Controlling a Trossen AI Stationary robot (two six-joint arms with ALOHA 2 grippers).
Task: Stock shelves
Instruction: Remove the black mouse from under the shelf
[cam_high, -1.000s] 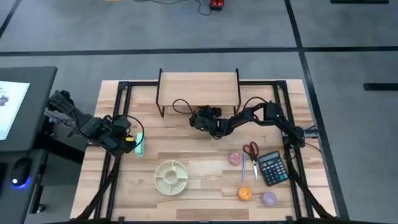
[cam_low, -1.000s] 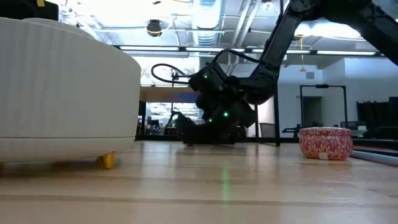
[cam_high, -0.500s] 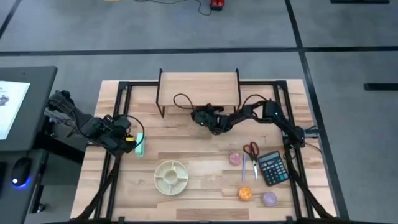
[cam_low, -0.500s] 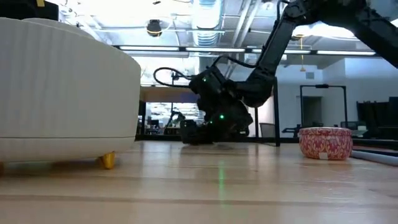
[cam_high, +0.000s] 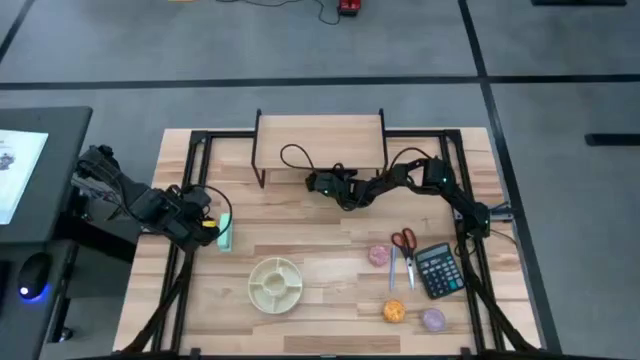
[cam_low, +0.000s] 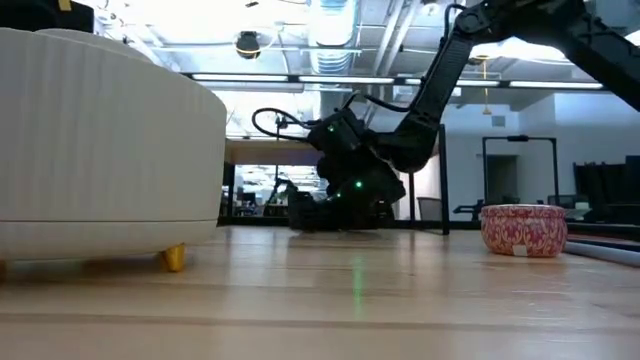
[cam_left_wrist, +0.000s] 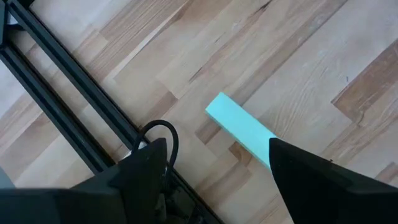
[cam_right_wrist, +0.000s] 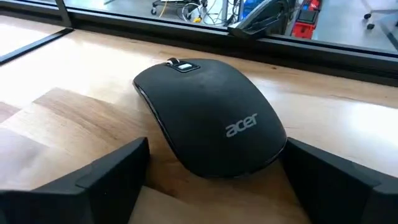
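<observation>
Light-wood tabletop (cam_high: 300, 240) with black frame rails, grey floor around it.

The shelves (cam_high: 320, 138) stand at the far middle edge, top bare. Just in front, the right tool (cam_high: 318, 183) sits low, fingers spread wide on either side of a black Acer mouse (cam_right_wrist: 208, 127) lying on the wood, not gripping it. The left tool (cam_high: 212, 226) rests at the left rail, fingers apart, holding nothing, over a mint-green block (cam_left_wrist: 244, 130). Nearer: divided dish (cam_high: 275, 283), scissors (cam_high: 404, 243), calculator (cam_high: 436, 269).

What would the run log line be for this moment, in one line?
right gripper: open, low at black mouse, by shelf | left gripper: open, waiting over teal block at table's left | mouse on table, not shelved
</observation>
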